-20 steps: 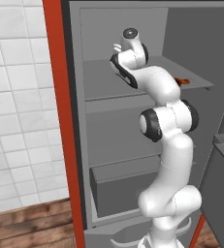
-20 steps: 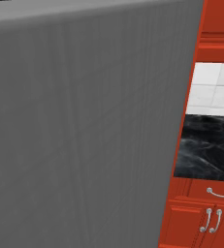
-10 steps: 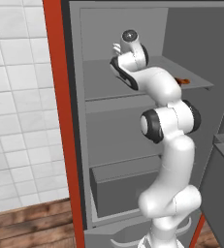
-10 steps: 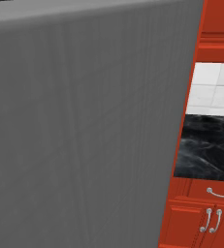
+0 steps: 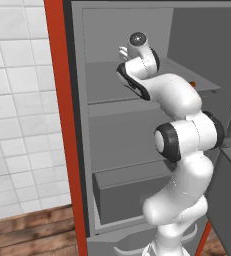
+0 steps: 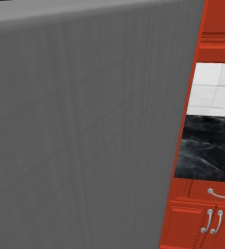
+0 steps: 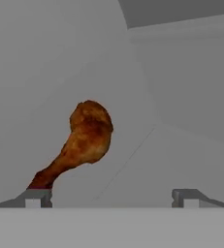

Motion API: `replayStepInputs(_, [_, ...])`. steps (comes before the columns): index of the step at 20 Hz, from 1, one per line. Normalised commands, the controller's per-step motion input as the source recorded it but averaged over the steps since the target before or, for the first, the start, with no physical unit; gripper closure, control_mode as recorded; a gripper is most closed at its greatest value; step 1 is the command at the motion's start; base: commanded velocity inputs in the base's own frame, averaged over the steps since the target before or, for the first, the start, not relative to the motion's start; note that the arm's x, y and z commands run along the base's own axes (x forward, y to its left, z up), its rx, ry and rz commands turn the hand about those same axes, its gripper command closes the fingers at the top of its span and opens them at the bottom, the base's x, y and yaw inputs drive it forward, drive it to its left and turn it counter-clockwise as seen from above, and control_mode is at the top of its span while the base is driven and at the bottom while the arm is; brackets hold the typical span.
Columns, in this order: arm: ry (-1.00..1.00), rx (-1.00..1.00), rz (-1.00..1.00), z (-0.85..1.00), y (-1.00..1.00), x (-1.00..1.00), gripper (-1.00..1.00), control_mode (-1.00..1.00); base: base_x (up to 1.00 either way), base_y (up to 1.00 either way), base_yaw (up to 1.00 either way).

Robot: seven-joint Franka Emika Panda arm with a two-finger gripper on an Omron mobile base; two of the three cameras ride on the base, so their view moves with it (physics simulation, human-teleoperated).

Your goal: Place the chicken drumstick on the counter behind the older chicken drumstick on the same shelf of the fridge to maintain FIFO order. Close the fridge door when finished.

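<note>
Arm reaches into fridge over shelf, pincer spread wide beside chicken drumstick.

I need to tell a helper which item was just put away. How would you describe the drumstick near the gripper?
Look inside the open grey fridge, on the upper shelf where the white arm reaches. In the hand view, the chicken drumstick lies just ahead of the open gripper: browned, with a round meaty end and a thin bone end by one fingertip, against plain grey.

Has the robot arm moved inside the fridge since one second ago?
No. In the left base view the arm reaches over the same shelf, beside the red side panel, as before.
</note>
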Motion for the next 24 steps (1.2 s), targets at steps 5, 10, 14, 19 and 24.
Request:
replayStepInputs(5, [-0.04, 0.04, -0.02, 0.03, 0.0, -1.0, -1.0, -1.0, 0.0, 0.0, 0.0])
replayStepInputs(10, [0.0, 0.06, -0.03, 0.0, 0.0, -1.0, -1.0, -1.0, 0.0, 0.0, 0.0])
replayStepInputs(14, [0.0, 0.08, -0.06, 0.07, 0.0, -1.0, -1.0, -1.0, 0.0, 0.0, 0.0])
replayStepInputs(19, [0.01, 0.06, -0.11, 0.15, 0.0, -1.0, -1.0, -1.0, 0.0, 0.0, 0.0])
replayStepInputs(24, [0.01, 0.05, -0.11, 0.13, 0.0, -1.0, -1.0, -1.0, 0.0, 0.0, 0.0])
